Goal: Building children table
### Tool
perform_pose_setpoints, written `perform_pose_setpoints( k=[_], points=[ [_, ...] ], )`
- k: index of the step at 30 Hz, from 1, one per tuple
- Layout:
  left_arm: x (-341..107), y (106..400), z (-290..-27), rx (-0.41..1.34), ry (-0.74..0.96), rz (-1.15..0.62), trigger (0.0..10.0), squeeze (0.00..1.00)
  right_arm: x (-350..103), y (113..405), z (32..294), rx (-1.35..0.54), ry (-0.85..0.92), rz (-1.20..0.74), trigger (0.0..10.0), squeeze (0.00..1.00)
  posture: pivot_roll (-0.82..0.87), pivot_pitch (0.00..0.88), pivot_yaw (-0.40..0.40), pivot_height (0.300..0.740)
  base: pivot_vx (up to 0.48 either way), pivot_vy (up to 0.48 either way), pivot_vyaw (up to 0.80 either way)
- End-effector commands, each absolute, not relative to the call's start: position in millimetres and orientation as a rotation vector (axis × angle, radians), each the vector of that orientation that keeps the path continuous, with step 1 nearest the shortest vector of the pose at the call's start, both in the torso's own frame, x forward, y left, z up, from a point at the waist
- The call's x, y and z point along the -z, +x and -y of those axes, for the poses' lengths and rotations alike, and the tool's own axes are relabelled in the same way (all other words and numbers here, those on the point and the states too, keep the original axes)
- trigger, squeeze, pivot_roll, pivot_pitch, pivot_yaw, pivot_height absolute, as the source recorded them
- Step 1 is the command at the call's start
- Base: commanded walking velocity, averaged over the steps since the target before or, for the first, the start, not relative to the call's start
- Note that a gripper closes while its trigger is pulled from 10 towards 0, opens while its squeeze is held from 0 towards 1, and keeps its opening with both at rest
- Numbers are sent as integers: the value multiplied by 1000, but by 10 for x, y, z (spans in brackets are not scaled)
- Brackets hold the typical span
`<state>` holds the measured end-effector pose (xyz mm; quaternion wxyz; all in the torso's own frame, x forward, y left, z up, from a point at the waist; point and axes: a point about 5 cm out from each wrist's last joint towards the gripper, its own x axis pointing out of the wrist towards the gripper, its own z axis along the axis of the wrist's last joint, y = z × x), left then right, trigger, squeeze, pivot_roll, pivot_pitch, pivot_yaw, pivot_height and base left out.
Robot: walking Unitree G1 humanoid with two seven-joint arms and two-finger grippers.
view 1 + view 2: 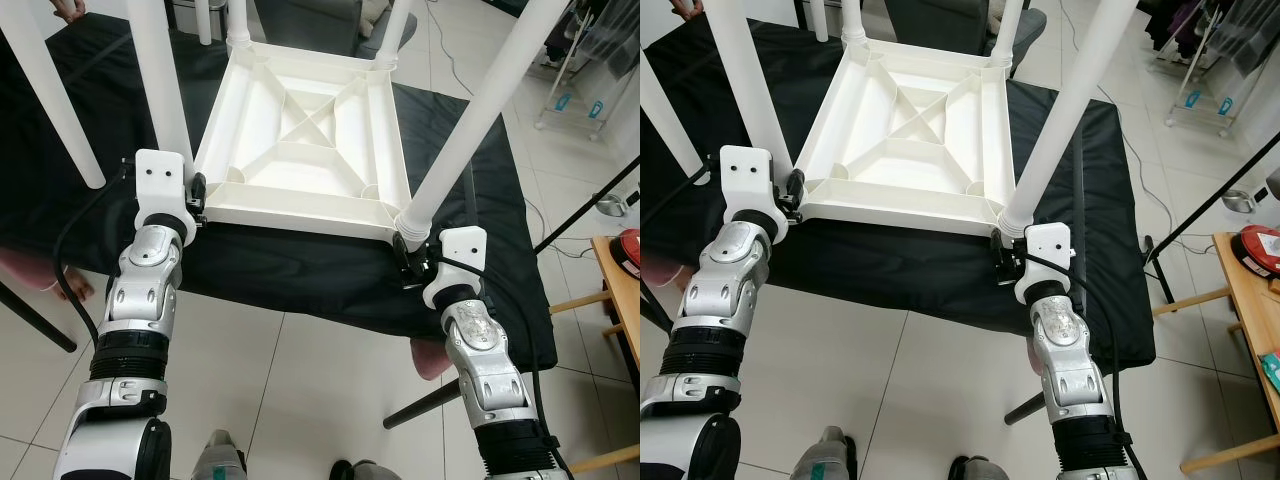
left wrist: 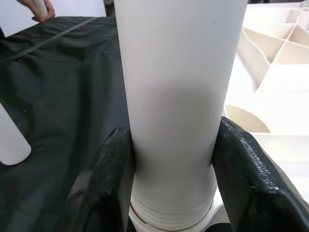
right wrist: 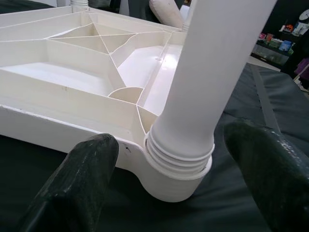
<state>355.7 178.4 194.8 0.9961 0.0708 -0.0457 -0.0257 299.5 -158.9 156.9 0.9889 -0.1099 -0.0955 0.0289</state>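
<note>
Jaws of left gripper clamp table leg; right gripper's spread.

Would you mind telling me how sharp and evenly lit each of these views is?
Left eye view: sharp, even room light, the black cloth dark and nearly detailless. Left wrist view: the table leg so close that it looks soft, shaded lower down, between the left hand's fingers. Right wrist view: the tabletop's ribs crisp, mild glare inside; the right hand's fingers blurred.

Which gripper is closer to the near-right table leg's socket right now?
Right. The right gripper straddles the near-right leg at its socket, fingers open and clear of it. The left gripper is clamped on the near-left leg, across the tabletop.
</note>
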Motion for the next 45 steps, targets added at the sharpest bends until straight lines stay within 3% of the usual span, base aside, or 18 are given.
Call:
perform_pose_setpoints(
  k=[1,3,11,21,25,27,30,31,32,33,34,35,38,42,43,45],
  points=[
    [-1993,3447,-1462,451,194,127,0,0,-1542,2998,1632,-42,-220,184,10000,0,187,92,-84,740,0,0,0],
    [-1986,3342,-1352,617,191,121,0,0,-1543,3003,1645,-38,-221,183,10000,0,182,93,-84,740,0,0,0],
    [-1956,3129,-1212,848,152,113,0,0,-1534,3005,1661,-31,-222,181,10000,0,182,98,-82,740,0,0,0],
    [-1941,2894,-1216,1069,176,111,0,0,-1539,3003,1678,-29,-226,179,10000,0,180,101,-87,740,0,0,0],
    [-1934,2984,-1311,979,219,93,0,0,-1542,3005,1688,-27,-228,180,10000,0,180,101,-87,740,0,0,0],
    [-1930,3250,-1541,690,312,67,0,0,-1542,3004,1697,-24,-229,179,10000,0,180,101,-87,740,0,0,0],
    [-1930,3250,-1541,690,312,67,0,0,-1542,3004,1697,-24,-229,179,10000,0,180,101,-87,740,0,0,0],
    [-1937,3378,-1672,520,345,55,4824,0,-1537,3002,1700,-22,-229,178,10000,0,180,101,-87,740,0,0,0],
    [-1937,3378,-1672,520,345,55,4824,0,-1537,3002,1700,-22,-229,178,10000,0,180,101,-87,740,0,0,0],
    [-1951,3434,-1749,435,364,57,10000,200,-1534,2998,1701,-22,-229,178,10000,0,181,104,-83,740,0,0,0],
    [-1951,3434,-1749,435,364,57,10000,200,-1534,2998,1701,-22,-229,178,10000,0,181,104,-83,740,0,0,0],
    [-1964,3475,-1812,357,354,50,10000,1000,-1532,2996,1698,-22,-229,177,10000,0,181,104,-83,740,0,0,0],
    [-1999,3535,-1930,226,345,43,10000,1000,-1534,2995,1693,-24,-228,178,10000,0,181,106,-86,740,0,0,0],
    [-2019,3540,-1949,195,334,41,10000,1000,-1534,2995,1692,-24,-228,178,10000,0,181,106,-86,740,0,0,0],
    [-2031,3541,-1965,159,319,34,10000,0,-1535,2994,1695,-24,-229,179,10000,0,181,107,-85,740,0,0,0],
    [-2036,3540,-1962,137,289,26,10000,0,-1536,2994,1699,-23,-230,179,10000,0,181,107,-85,740,0,0,0]
  ],
)
